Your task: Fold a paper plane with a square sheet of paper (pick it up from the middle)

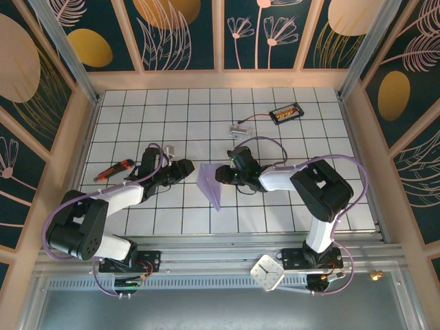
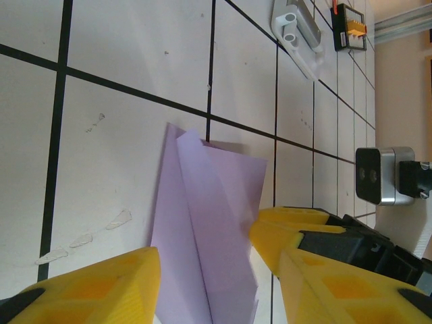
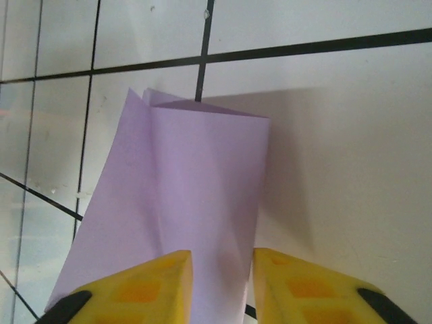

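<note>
Left fingers [image 2: 101, 287] half apart, empty | right fingers [image 3: 152, 290] narrowly straddle thin creased lavender paper sheet [image 3: 196, 182], grip unclear

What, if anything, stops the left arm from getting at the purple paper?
Probably nothing, so yes. The paper lies just beyond the parted fingers of the left tool. The right tool straddles its other end, but looks clear of the left one.
</note>
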